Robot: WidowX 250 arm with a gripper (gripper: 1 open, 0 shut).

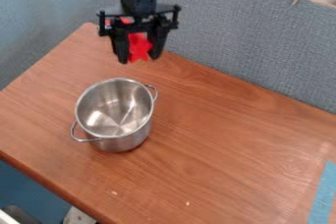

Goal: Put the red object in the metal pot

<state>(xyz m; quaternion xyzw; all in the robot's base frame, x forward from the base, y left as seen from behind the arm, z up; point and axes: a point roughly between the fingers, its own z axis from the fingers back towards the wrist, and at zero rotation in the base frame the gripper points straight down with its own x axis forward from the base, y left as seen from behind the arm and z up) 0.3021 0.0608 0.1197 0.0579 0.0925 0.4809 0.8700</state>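
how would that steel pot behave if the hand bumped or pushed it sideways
The metal pot looks thin-walled and empty, so it is probably light and would slide on the smooth wooden table rather than resist. Its wide, low shape suggests it is unlikely to tip. The shiny surface may be slippery; the loop handles offer a better hold.
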